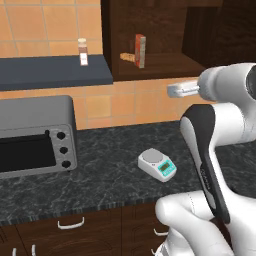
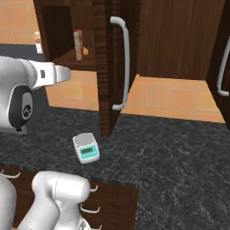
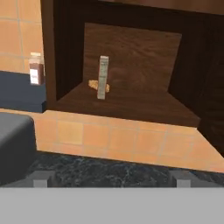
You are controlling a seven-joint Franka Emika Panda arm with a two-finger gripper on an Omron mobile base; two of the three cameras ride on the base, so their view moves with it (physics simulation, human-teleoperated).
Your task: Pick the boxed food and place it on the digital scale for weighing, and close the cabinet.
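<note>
The boxed food (image 1: 140,50) (image 2: 79,44) (image 3: 103,77) stands upright, edge-on, on the shelf of the open cabinet (image 1: 150,30) (image 3: 131,48). The cabinet's door (image 2: 107,67) stands swung out, its silver bar handle (image 2: 124,63) facing the room. On the dark counter below, the digital scale (image 1: 157,164) (image 2: 86,147) has nothing on its plate. My gripper (image 1: 172,91) (image 2: 67,74) (image 3: 110,180) hangs in the air in front of and below the shelf, well short of the carton. It is open, its fingertips (image 3: 40,179) wide apart with nothing between them.
A tan bread-like lump (image 1: 129,57) (image 3: 92,84) lies right behind the carton. A pale-capped spice jar (image 1: 83,52) (image 3: 36,68) stands on the dark shelf to the left. A toaster oven (image 1: 35,135) occupies the counter's left. Another cabinet handle (image 2: 221,67) shows far right.
</note>
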